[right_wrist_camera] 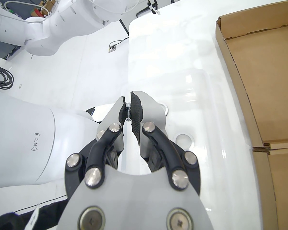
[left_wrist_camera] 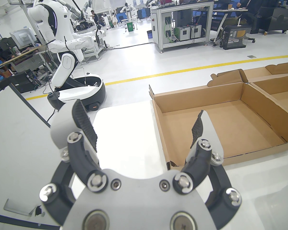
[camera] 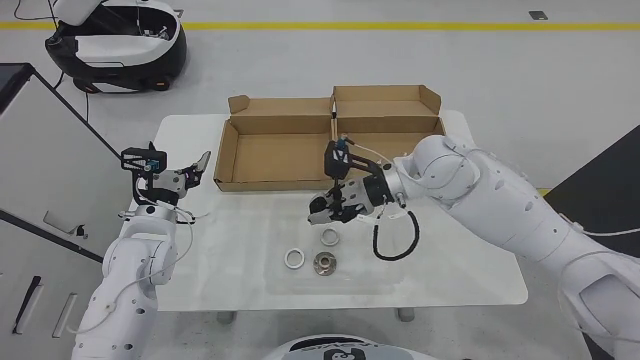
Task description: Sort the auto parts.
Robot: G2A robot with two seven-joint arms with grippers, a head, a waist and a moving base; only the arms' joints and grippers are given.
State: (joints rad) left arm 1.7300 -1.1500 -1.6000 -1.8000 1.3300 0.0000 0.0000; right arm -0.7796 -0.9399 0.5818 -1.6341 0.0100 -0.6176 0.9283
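White counter (camera: 470, 260) bearing an open cardboard box (camera: 275, 155) with compartments. Left gripper (left_wrist_camera: 139, 120), spread and empty, hangs beside the box's end wall, off the likely path. Right gripper (right_wrist_camera: 128, 99) hangs in front of the box, near a white ring (camera: 296, 258) and a flanged metal part (camera: 323, 263), pinching a small threaded bolt (right_wrist_camera: 127, 113). Likely best: carry it level, clear the box's front wall, release low inside a compartment.

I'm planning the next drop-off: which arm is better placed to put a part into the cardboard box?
Right. The right claw is shut on a small threaded bolt, just in front of the cardboard box. The left claw is open and holds nothing.
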